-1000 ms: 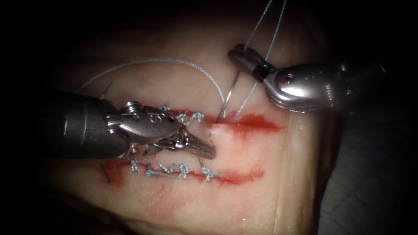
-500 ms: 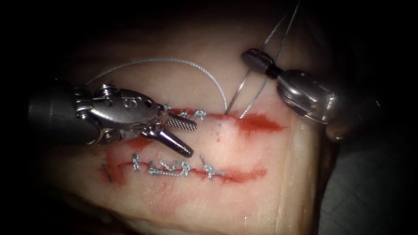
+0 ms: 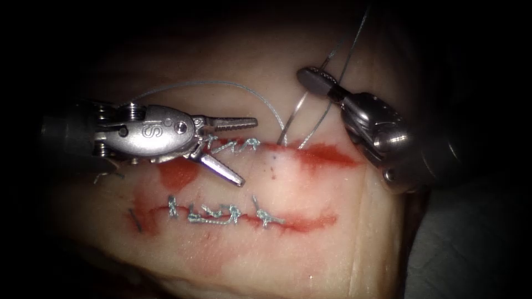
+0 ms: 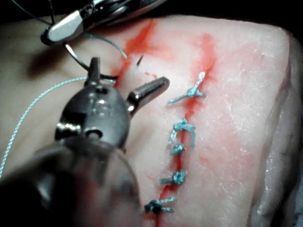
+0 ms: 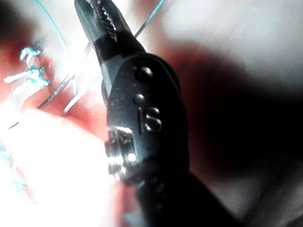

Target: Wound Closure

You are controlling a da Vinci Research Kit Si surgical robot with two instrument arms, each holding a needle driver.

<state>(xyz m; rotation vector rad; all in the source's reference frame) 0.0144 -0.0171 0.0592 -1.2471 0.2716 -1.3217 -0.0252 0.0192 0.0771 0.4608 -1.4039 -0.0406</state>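
Note:
The tissue [image 3: 310, 243] has two cuts running across it, both partly closed with blue-grey stitches [image 3: 233, 147]. My right tool [image 3: 316, 80] is shut on the curved needle [image 3: 291, 119] near one end of its curve. The needle enters the tissue at the upper cut [image 3: 327, 155], just right of the last stitch, and its tip pokes out of the skin between the cuts. Thread [image 3: 221, 84] arcs from the far left over to that entry point, and more strands rise past the right jaws. My left tool [image 3: 247, 150] hovers open over the stitched part of the upper cut, holding nothing. In the left wrist view its fingers [image 4: 151, 87] are spread.
The lower cut [image 3: 310, 222] carries a row of knotted stitches [image 3: 216, 215]. Red fluid [image 3: 178, 174] pools beneath the left tool and along both cuts. The tissue's right edge [image 3: 388, 232] drops off into dark background.
The left tool's jaws, shut down at the tissue between the cuts a second ago, have opened and drawn back to the left and upward. The right tool kept its grip on the needle and turned slightly.

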